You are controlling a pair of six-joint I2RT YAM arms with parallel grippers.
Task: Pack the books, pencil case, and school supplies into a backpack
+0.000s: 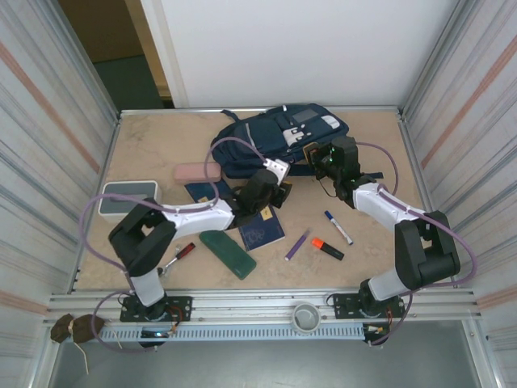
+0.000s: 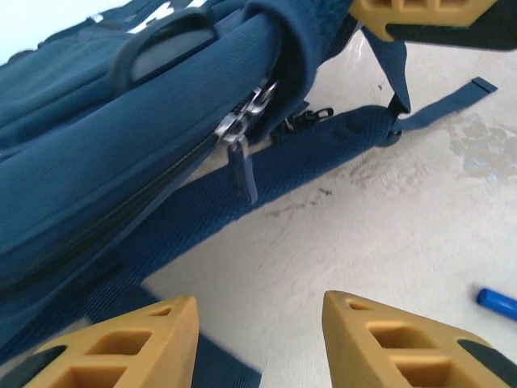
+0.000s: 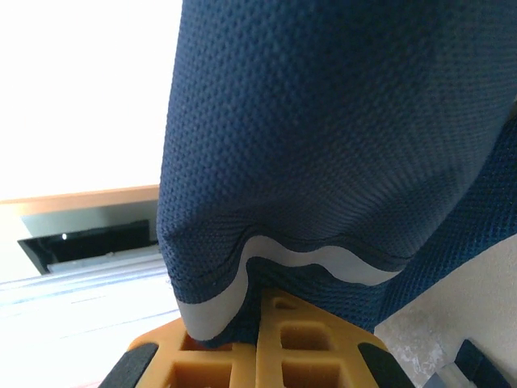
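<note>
Backpack (image 1: 279, 133) lies far-centre on table (image 1: 153, 149), near-right fabric edge clenched in right gripper (image 3: 257, 323); left gripper (image 2: 258, 311) parted, empty, just near of zipper pull (image 2: 242, 166), seemingly not touching.

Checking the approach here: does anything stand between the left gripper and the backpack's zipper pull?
Nothing visible does: only bare table and a strap of the backpack lie between the left gripper and the zipper pull.

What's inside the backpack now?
Nothing visible. The zip on the backpack looks closed, so fabric covers the interior. A book, marker and highlighter lie outside on the table.
</note>
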